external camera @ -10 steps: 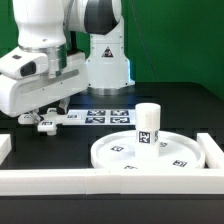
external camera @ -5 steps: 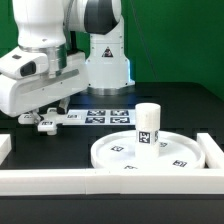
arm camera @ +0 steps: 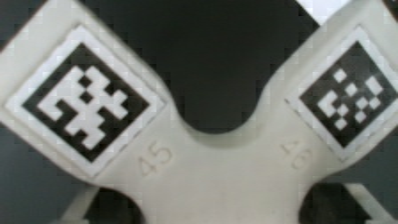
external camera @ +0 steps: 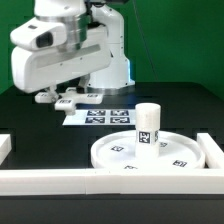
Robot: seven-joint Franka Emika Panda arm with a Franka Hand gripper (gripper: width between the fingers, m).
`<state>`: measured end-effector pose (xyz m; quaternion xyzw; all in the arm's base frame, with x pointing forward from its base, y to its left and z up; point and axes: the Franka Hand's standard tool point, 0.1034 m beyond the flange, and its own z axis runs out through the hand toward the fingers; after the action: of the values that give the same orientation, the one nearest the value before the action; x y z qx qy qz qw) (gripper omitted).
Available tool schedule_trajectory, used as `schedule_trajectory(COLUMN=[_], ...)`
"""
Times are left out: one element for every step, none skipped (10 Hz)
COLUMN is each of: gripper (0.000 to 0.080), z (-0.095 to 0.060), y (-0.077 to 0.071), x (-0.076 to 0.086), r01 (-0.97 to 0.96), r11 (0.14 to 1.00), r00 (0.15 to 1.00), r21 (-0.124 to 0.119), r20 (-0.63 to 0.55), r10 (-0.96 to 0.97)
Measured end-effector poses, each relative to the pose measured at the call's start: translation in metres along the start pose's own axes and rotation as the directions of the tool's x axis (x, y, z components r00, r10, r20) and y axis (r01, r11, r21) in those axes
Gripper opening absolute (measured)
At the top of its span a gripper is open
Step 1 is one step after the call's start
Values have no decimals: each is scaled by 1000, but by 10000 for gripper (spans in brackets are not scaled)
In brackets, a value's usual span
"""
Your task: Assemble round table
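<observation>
The large round disc (external camera: 178, 158) lies on the dark surface (external camera: 40, 135) at the exterior view's right, the short cylinder leg (external camera: 147, 124) stands upright on it, and well apart to the left the claw (external camera: 60, 94) is clamped on the cross-shaped foot piece (external camera: 74, 101), holding it above the surface.
</observation>
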<state>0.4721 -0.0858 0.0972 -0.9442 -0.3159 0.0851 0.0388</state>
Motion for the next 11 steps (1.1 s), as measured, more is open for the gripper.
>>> schedule_trajectory(gripper=[448,448,448,448,448,448,448,448,448,448,448], z=[-10,-12,-9,-9,-9,-10,-26,-44,-52,-60,-62], y=[-5,-8,-8,-7,-8,-8,-15,-19,-26,-33,-38], x=[17,26,22,21,22,23,31,47,57,67,72], r01=[-21,-26,-12,-15,-14,-13,-44,-60,-72,-70,-58], r11=[1000,999,1000,1000,1000,1000,999,998,997,997,998], r00=[1000,1000,1000,1000,1000,1000,999,998,997,998,998], r21=[-5,-22,-17,-16,-16,-17,-1,-10,-17,-23,-27], r20=[2,0,3,3,4,3,21,11,4,3,1], r10=[21,26,12,15,14,13,44,60,73,70,58])
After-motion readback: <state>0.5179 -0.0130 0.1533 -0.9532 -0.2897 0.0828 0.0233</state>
